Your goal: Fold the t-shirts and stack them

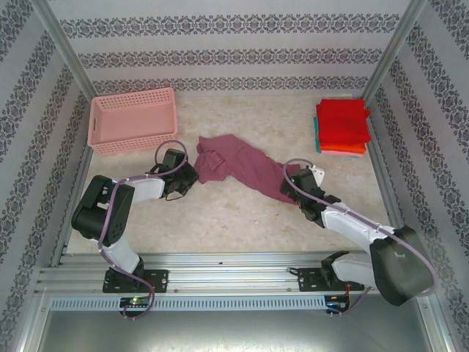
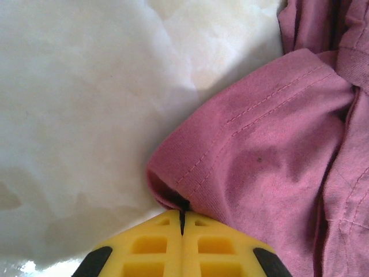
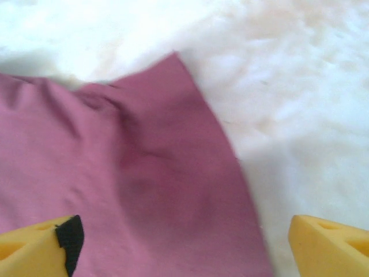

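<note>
The maroon t-shirt [image 1: 238,167] lies crumpled and unfolded at the centre of the table [image 1: 220,213], stretched from upper left to lower right.

Left gripper [image 2: 181,222]: positioned at the shirt's left end. In the left wrist view the yellow fingers [image 2: 150,254] are pressed together, pinching the stitched sleeve hem. The cloth bunches into a rounded fold just ahead of the tips. Bare table surface lies to the left of the fold.

Right gripper [image 3: 179,254]: positioned at the shirt's lower right end. In the right wrist view its fingers [image 3: 328,239] are spread wide. One is over the cloth; the other is over bare table beyond the shirt's edge. A corner of the cloth points away from the gripper. This view is blurred, so contact with the cloth cannot be confirmed.

Surrounding items:
- A pink basket [image 1: 134,119] stands at the far left of the table, near the left arm's wrist and apart from the shirt.
- A folded stack [image 1: 342,121] sits at the far right corner, well apart from the shirt. It has red on top, with orange [image 1: 343,152] and teal [image 1: 317,136] edges showing beneath.
- Patterned walls [image 1: 220,44] enclose the table on three sides.

Nothing lies on the table between the shirt and the stack.
</note>
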`<control>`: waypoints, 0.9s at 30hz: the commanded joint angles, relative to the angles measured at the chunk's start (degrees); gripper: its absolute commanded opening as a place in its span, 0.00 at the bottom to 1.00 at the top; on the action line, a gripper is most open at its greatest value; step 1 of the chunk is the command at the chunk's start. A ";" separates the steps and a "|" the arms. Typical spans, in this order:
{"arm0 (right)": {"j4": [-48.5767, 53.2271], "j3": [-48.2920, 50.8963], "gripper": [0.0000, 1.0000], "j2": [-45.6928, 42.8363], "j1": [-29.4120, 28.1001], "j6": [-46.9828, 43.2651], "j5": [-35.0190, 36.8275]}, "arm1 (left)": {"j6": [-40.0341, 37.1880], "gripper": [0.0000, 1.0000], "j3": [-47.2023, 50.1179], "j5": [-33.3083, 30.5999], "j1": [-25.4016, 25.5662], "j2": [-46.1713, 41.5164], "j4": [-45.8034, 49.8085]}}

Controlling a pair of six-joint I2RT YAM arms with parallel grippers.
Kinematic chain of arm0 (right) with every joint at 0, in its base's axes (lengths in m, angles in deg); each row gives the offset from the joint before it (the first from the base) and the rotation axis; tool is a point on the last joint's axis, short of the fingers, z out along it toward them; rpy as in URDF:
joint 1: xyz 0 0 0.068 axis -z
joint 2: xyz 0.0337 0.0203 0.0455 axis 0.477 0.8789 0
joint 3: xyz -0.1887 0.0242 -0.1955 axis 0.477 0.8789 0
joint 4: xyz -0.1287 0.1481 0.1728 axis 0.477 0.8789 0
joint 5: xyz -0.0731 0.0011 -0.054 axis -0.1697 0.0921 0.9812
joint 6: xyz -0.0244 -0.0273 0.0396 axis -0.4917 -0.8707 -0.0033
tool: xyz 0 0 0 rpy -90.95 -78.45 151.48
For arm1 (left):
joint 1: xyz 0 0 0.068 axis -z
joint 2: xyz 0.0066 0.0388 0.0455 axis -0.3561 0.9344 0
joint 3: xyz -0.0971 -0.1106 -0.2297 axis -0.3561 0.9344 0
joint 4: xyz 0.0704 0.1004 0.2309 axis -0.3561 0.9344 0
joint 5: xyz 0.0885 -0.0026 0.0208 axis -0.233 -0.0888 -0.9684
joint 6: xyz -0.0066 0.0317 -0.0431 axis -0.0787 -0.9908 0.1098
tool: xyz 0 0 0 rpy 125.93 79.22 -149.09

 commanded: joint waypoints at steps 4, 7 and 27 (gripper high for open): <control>10.26 -0.87 0.80 -0.14 -2.13 -0.22 5.35 | -2.93 0.00 -0.56 -3.10 0.51 -1.47 -1.05; 10.09 -3.28 0.78 4.22 -3.45 -1.33 5.25 | -3.01 0.00 -0.62 -3.41 0.57 -1.43 -1.43; 8.48 -10.60 0.00 14.35 -2.77 -6.01 -1.25 | -7.44 0.00 0.44 -6.50 0.41 -5.88 0.29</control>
